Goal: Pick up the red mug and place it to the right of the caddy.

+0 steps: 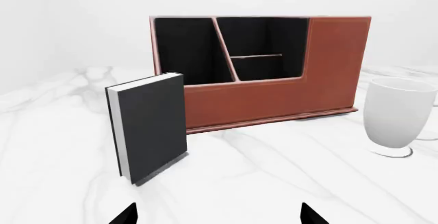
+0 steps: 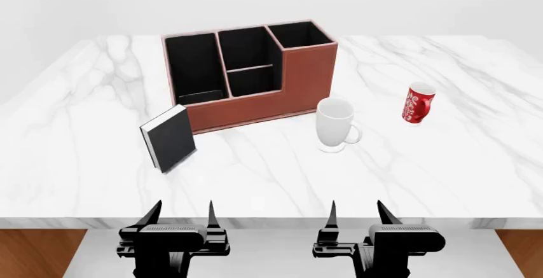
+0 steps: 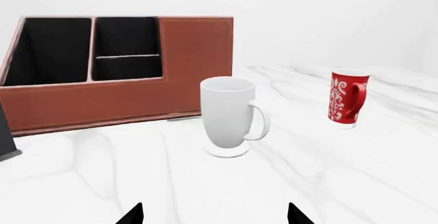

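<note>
The red mug (image 2: 418,104) with a white pattern stands upright on the marble table (image 2: 441,163), to the right of the caddy; it also shows in the right wrist view (image 3: 347,98). The caddy (image 2: 254,93), a reddish-brown box with black compartments, stands at the table's middle back and shows in both wrist views (image 1: 274,98) (image 3: 137,101). My left gripper (image 2: 180,214) is open and empty at the table's front edge, its tips low in the left wrist view (image 1: 217,215). My right gripper (image 2: 357,213) is open and empty there too (image 3: 215,215).
A plain white mug (image 2: 336,125) stands in front of the caddy's right end, between it and the red mug (image 3: 229,116) (image 1: 397,116). A small black book (image 2: 170,138) stands upright in front of the caddy's left end (image 1: 147,126).
</note>
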You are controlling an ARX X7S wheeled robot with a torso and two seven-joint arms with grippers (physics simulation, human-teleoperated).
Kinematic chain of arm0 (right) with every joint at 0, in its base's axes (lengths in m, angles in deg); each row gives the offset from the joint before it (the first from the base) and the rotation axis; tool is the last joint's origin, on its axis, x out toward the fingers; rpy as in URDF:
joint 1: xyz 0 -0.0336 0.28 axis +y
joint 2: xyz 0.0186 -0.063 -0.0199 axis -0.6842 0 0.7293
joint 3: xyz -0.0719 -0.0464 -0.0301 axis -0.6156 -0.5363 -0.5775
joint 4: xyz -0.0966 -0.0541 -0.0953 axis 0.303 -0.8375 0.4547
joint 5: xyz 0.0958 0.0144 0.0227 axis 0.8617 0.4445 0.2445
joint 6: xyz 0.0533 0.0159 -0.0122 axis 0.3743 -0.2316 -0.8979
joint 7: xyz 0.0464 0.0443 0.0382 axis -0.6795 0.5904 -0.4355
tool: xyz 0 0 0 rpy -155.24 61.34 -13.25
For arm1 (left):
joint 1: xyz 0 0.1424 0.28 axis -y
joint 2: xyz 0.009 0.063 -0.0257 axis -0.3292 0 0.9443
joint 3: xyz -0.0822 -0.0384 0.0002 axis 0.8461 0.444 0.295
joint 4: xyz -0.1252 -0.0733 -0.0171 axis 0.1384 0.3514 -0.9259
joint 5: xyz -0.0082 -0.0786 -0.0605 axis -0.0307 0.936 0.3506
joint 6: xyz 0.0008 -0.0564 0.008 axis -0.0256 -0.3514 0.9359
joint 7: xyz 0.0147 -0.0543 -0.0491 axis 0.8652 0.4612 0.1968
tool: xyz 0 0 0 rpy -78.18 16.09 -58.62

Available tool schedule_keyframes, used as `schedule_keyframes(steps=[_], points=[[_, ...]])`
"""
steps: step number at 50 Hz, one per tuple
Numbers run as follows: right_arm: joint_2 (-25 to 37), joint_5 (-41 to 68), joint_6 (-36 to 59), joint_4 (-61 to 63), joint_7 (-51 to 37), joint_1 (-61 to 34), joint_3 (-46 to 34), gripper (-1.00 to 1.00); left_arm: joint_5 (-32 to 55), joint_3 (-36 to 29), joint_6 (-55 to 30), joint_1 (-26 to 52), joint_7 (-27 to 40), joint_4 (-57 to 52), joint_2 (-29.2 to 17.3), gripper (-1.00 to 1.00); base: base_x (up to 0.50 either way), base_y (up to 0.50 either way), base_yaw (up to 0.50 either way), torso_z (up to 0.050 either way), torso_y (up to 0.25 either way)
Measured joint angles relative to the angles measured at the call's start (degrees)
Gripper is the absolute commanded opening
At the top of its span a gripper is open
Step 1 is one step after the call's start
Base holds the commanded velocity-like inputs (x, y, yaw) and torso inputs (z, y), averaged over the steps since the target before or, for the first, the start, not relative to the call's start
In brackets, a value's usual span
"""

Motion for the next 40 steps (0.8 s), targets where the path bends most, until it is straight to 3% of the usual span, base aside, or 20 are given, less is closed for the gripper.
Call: schedule_keyframes(steps=[33,40], points=[[3.6,2.4,-0.6,-1.4,-4.0,-0.7,-4.3,1.0,3.0,-4.2,-0.1,1.0,4.4,1.6,-3.4,1.0,0.0,0.0,0.0,0.0,0.0],[3.9,3.3,0.2,-1.5,-4.4,-1.0,-4.9,1.0,3.5,-4.8,0.0,1.2,5.0,2.0,-4.1,1.0,0.0,-0.48,0.0,0.0,0.0]])
